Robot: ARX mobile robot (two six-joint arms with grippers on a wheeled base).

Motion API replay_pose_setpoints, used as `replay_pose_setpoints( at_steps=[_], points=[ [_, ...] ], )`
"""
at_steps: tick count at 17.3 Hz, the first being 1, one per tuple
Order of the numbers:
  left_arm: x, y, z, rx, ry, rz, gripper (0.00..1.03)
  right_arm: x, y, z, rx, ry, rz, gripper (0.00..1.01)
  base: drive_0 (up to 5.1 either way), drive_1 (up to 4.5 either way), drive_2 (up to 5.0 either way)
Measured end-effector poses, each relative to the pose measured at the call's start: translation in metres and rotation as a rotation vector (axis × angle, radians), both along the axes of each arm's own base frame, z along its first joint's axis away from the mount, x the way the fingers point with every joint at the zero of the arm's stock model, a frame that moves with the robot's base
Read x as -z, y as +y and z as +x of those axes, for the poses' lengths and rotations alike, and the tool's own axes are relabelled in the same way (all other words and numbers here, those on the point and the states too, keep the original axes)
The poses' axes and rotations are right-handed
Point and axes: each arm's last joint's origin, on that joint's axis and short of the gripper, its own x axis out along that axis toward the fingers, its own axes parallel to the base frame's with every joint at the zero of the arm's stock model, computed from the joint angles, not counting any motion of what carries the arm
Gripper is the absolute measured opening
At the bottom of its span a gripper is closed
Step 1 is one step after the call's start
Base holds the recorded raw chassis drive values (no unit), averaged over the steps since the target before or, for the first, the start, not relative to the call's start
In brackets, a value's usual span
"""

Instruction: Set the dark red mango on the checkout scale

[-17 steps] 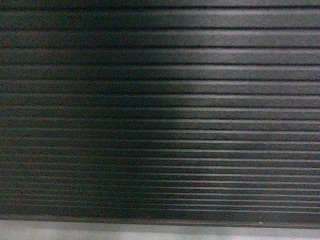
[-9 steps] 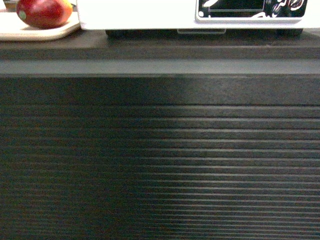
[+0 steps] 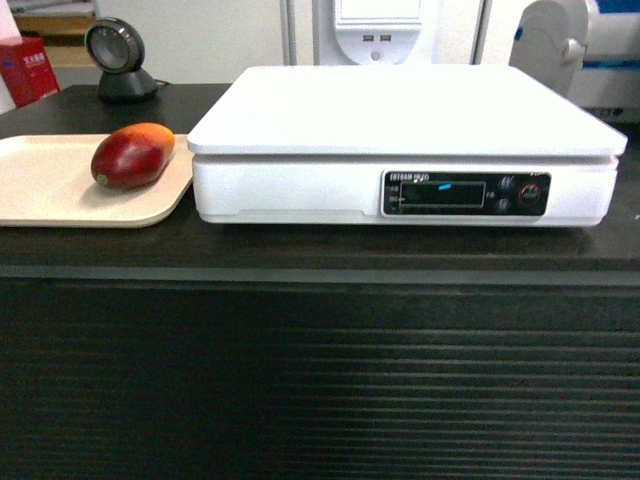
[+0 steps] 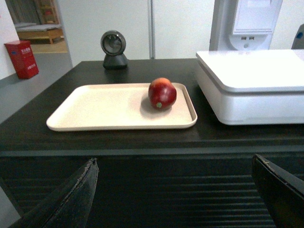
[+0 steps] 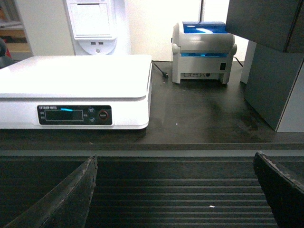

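Black ribbed panelling fronts the checkout (image 3: 320, 380), nearest my cameras. In each wrist view I see two dark fingertips at the bottom corners: the left gripper (image 4: 178, 194) and the right gripper (image 5: 183, 194) both stand spread wide, holding nothing. On the counter, at about 10 o'clock in the head view, the beige tray (image 3: 40, 195) carries the dark red mango (image 3: 132, 156) (yellow-orange end pointing away). Just beside the tray, at 12 o'clock, sits the white scale (image 3: 405, 145), platform bare. Farther back stand a round black scanner (image 3: 118, 62) and a blue-lidded printer (image 5: 203, 45).
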Motion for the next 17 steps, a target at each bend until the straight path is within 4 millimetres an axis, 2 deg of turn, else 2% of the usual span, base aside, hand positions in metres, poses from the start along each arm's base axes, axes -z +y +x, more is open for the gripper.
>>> replay_pose_setpoints(
  at_steps=[17],
  points=[
    [-0.0001,0.0,0.0,0.0,0.0,0.0,0.98,-0.0001,0.0,0.0,0.0,-0.002,-0.001,0.98,0.0,0.0,0.0]
  ],
)
